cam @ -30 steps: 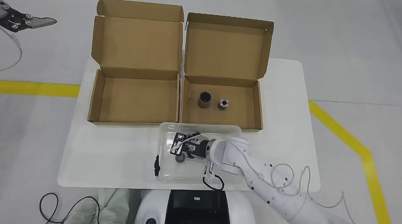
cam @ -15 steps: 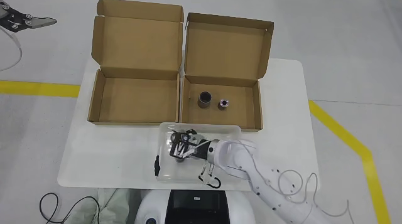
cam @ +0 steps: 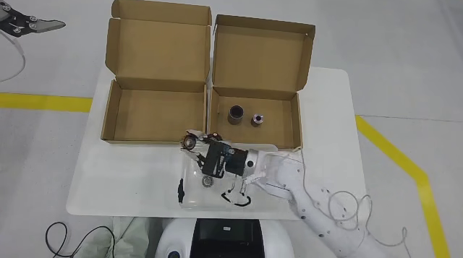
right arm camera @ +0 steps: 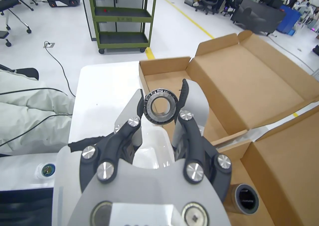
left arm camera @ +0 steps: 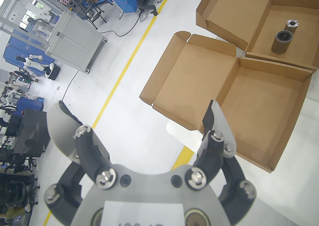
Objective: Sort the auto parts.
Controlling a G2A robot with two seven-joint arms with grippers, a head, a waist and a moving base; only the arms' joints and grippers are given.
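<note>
Steel-grey and ring-shaped, the bearing (right arm camera: pixel 160 107) is pinched by its outer rim between the two fingers of the right gripper (right arm camera: pixel 162 93), which are closed onto opposite sides of it. Its bore points back along the gripper towards the wrist, so the ring's axis runs in line with the fingers and not across them. From above, the held bearing sits about over the near wall of the left box (cam: pixel 155 115), at that wall's right end, raised off the clear tray (cam: pixel 260 145) just near of it.

That left box is open with a bare floor, and it spreads out to the far left of the bearing. The move ahead probably turns on this relation — a short carry away from the tray would put the ring over cardboard. The right box (cam: pixel 278 124), touching it on the right, already holds a dark sleeve (cam: pixel 236 114) and a small silver part (cam: pixel 258 119) side by side, so the bearing seems meant for the left one.

One small ring (cam: pixel 207 181) lies in the tray. The left gripper (left arm camera: pixel 135 106) hangs well off the table's (cam: pixel 325 113) far-left side, jaws spread wide and holding nothing — the right arm is much nearer.
</note>
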